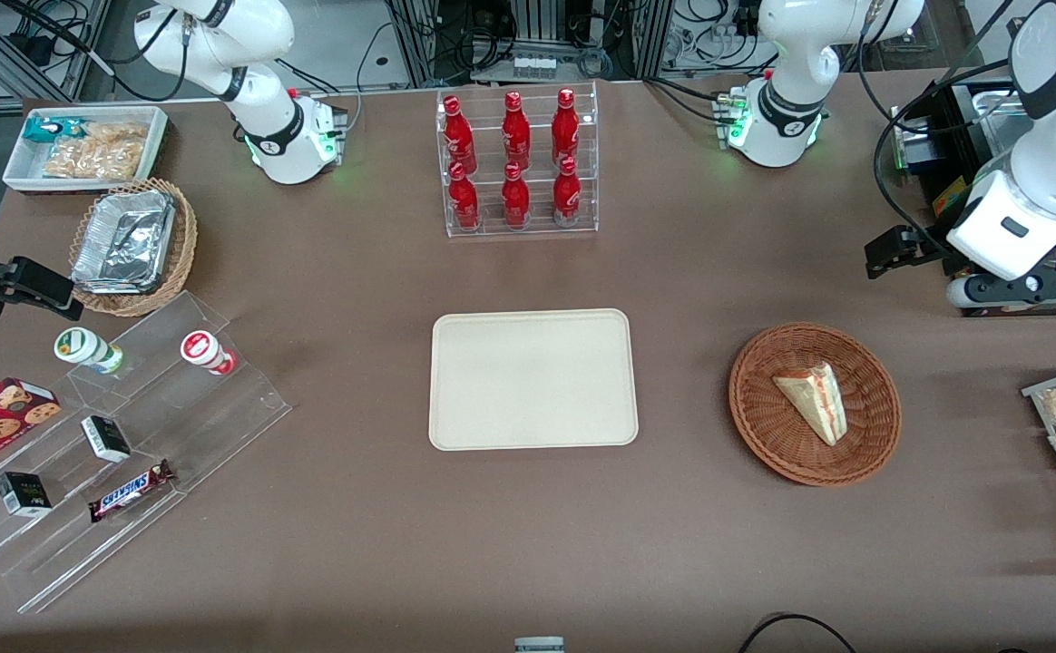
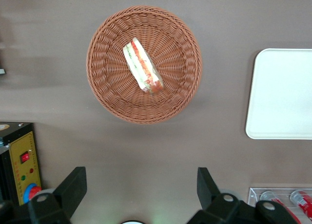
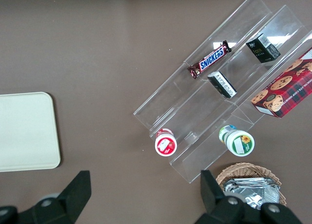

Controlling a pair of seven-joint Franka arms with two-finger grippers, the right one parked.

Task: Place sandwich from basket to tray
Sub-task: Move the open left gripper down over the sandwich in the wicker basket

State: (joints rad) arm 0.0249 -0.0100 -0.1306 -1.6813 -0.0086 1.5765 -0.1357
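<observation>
On the brown bench (image 1: 528, 526), the sandwich (image 1: 814, 401) lies in the basket (image 1: 755, 399) beside the bare tray (image 1: 532, 378), the end effector (image 2: 141, 190) hovering above, fingers spread and holding nothing.

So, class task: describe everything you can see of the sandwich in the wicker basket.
The sandwich is a triangular wedge of white bread in clear wrap, with red and green filling layers showing along its cut edge. It lies on its side near the middle of the round reddish-brown basket, touching only the weave. Nothing grips it: the claw hangs open above the bare table, farther from the front camera than the basket.
</observation>
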